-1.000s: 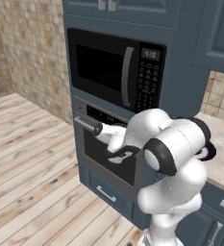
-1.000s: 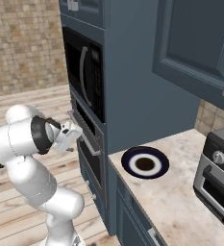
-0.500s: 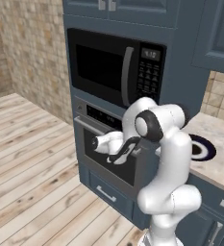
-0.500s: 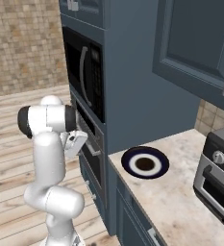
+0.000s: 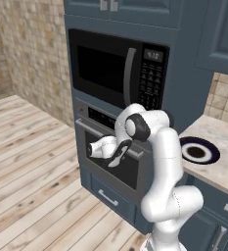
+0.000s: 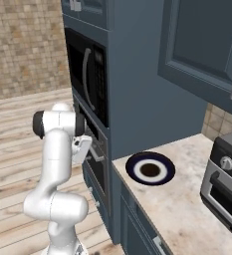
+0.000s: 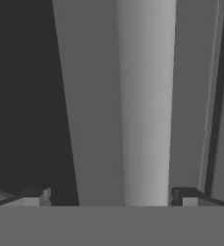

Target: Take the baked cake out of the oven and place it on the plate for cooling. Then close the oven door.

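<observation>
The oven (image 5: 102, 117) sits under the microwave, and its grey oven door (image 5: 127, 169) stands upright and closed, so the cake is hidden. My gripper (image 5: 108, 147) is pressed up to the door's silver bar handle (image 5: 88, 130). In the hand view the gripper (image 7: 111, 194) is open, with the handle (image 7: 142, 96) running between its fingertips (image 7: 34, 196) and the door's dark glass (image 7: 22, 96) beside it. The plate (image 5: 198, 152) with its navy rim lies bare on the counter to the right of the oven; the right base view shows the plate (image 6: 150, 169) too.
A black microwave (image 5: 115, 68) is built in above the oven, and a drawer (image 5: 108, 196) sits below it. The beige counter (image 6: 187, 204) carries a steel toaster oven (image 6: 224, 184) at its far right. Wooden floor spreads to the left.
The arm has folded in toward the oven, its elbow swinging up and over, and the hand has settled lower against the door handle.
</observation>
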